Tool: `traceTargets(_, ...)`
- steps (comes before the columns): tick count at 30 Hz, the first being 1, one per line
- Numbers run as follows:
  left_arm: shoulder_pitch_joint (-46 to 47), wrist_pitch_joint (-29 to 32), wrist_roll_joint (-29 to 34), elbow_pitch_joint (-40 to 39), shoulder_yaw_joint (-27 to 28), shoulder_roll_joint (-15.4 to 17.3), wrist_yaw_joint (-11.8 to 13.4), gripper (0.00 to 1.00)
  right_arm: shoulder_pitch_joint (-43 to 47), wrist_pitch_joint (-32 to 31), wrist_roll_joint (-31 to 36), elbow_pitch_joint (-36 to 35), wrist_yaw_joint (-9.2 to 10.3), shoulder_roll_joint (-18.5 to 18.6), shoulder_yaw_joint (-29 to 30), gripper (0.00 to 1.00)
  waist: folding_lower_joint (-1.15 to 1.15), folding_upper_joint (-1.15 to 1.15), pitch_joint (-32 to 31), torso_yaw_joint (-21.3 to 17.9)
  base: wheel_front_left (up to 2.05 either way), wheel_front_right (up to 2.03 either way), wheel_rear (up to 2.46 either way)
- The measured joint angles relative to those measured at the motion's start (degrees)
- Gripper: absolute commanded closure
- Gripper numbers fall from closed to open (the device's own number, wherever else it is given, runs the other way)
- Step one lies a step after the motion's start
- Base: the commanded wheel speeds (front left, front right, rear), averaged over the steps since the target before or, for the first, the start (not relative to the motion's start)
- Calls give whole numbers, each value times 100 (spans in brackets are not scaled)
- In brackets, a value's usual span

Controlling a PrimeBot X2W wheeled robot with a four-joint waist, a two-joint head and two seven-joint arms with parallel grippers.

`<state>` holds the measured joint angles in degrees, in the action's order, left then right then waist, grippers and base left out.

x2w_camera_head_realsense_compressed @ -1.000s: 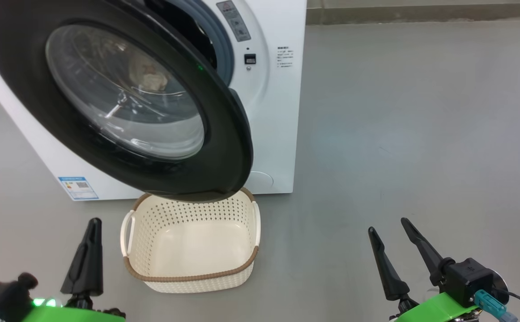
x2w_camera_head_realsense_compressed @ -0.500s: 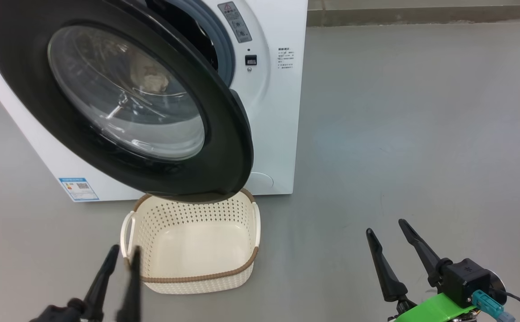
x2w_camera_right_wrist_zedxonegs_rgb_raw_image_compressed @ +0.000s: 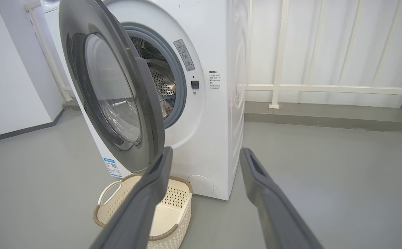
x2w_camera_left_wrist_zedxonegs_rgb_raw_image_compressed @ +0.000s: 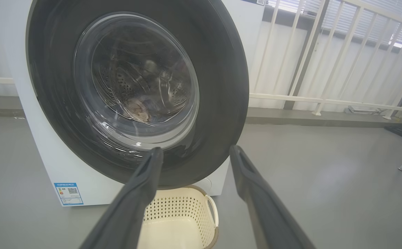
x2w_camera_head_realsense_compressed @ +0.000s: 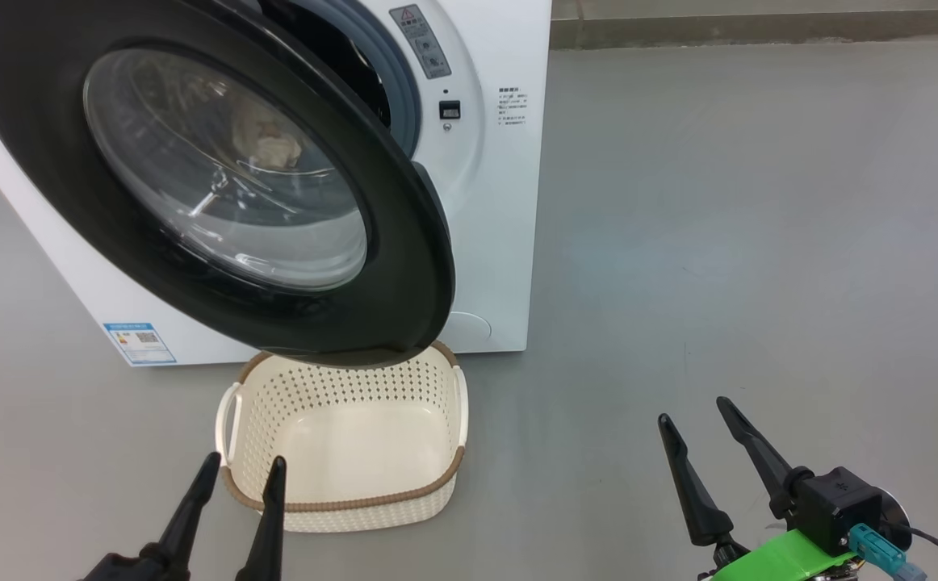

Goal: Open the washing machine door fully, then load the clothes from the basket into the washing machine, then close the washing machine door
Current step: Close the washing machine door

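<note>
Grey floor (x2w_camera_head_realsense_compressed: 760, 202) carries the white washing machine (x2w_camera_head_realsense_compressed: 501, 202). The washing machine door (x2w_camera_head_realsense_compressed: 404, 242) stands partly open, and clothes (x2w_camera_head_realsense_compressed: 263, 137) show dimly through its glass (x2w_camera_head_realsense_compressed: 194, 210). Under the door's lower edge the basket (x2w_camera_head_realsense_compressed: 340, 504) sits empty, just before the machine. The left gripper (x2w_camera_head_realsense_compressed: 244, 458) hovers at the basket's near-left corner, 2 fingers apart, holding nothing. The right gripper (x2w_camera_head_realsense_compressed: 692, 410), well to the right, is likewise spread.

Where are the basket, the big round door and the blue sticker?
basket (x2w_camera_head_realsense_compressed: 340, 506), head view, brown front rim
washing machine door (x2w_camera_head_realsense_compressed: 404, 266), head view, glossy black rim
blue sticker (x2w_camera_head_realsense_compressed: 140, 344), head view, middle of the label
</note>
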<state>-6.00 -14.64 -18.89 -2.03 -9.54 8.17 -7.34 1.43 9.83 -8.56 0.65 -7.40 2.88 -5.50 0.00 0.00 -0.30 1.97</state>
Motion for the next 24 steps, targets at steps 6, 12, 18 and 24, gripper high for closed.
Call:
traceTargets(6,1,0,0,21,-3,-2,0,0,0,1,-1,5,0,0,-1,0,0,0,-9,-4,0,0,0)
traceTargets(12,1,0,3,44,-15,-5,0,0,0,1,-1,8,0,0,-1,0,0,0,-26,5,0,0,0)
traceTargets(18,1,0,11,59,-21,-8,0,0,0,1,-1,7,0,0,-1,0,0,0,-34,12,0,0,0)
traceTargets(24,1,0,10,71,-36,-8,0,0,0,1,-1,8,0,0,-10,0,0,0,-31,4,0,0,0)
